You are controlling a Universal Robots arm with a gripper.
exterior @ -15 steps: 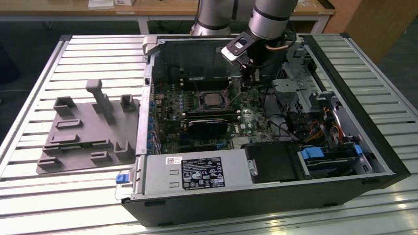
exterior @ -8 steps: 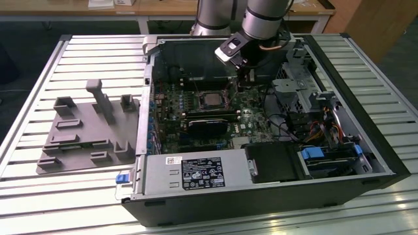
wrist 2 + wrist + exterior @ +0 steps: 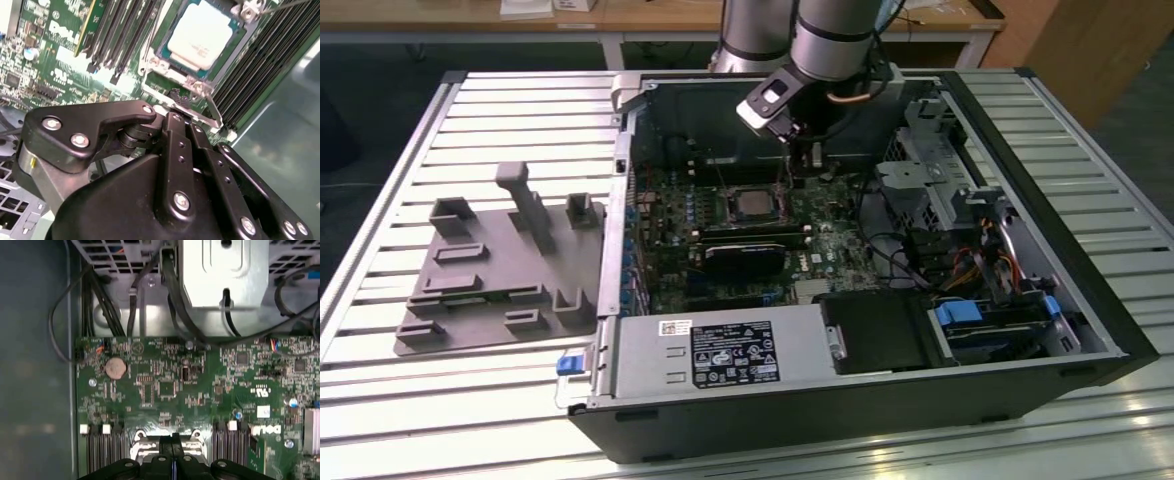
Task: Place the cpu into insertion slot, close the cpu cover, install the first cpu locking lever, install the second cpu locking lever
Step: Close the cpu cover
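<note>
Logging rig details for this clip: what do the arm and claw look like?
The arm is silver-grey tubing with dark joint bands and an orange cable at the wrist. The claw is a matte black linkage with silver screws.

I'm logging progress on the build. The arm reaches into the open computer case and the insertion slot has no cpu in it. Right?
Not quite. The arm does reach into the open computer case, but the insertion slot is not empty. The second wrist view shows the cpu lying in it, silver top up, just beyond the gripper.
</note>
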